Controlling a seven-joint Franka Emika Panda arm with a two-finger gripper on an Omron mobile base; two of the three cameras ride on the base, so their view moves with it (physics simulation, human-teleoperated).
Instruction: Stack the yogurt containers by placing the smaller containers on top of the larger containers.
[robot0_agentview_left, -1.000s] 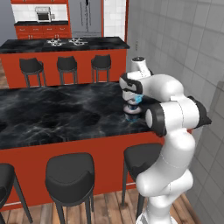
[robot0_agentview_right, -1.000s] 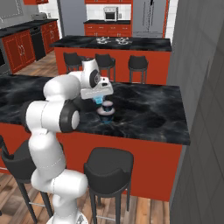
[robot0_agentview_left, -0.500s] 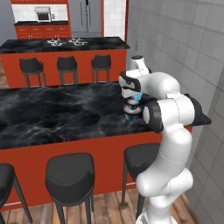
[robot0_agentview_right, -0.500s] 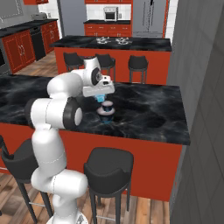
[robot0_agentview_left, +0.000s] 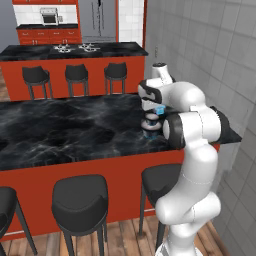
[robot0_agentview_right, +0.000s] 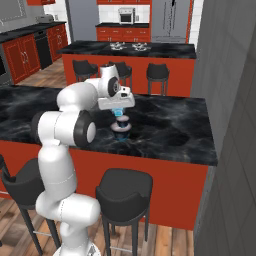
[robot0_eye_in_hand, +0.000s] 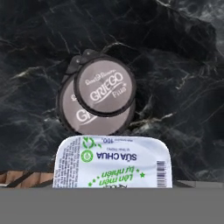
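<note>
A wide dark tub with a pale lid (robot0_eye_in_hand: 71, 117) stands on the black marble counter (robot0_agentview_left: 60, 130), and a smaller dark cup with a pale "GRIEGO" lid (robot0_eye_in_hand: 104, 86) sits on top of it. That stack (robot0_agentview_left: 151, 126) (robot0_agentview_right: 121, 130) is near the counter's front edge. My gripper (robot0_agentview_left: 159, 112) (robot0_agentview_right: 119, 114) hangs just above the stack, shut on the light-blue cup (robot0_agentview_left: 159, 109) (robot0_agentview_right: 118, 111). The cup's white printed lid (robot0_eye_in_hand: 113, 162) lies at the bottom of the hand view, beside the stack. The fingertips are hidden behind the cup.
Black stools (robot0_agentview_left: 80, 197) (robot0_agentview_right: 123, 187) stand under the counter's front edge. A second island with a cooktop (robot0_agentview_left: 75, 50) and more stools lies behind. A grey tiled wall (robot0_agentview_left: 210, 65) closes off the counter's right end.
The hand with the light-blue cup has drifted slightly sideways over the stack, and the elbow has swung in a little. The stack has not moved.
</note>
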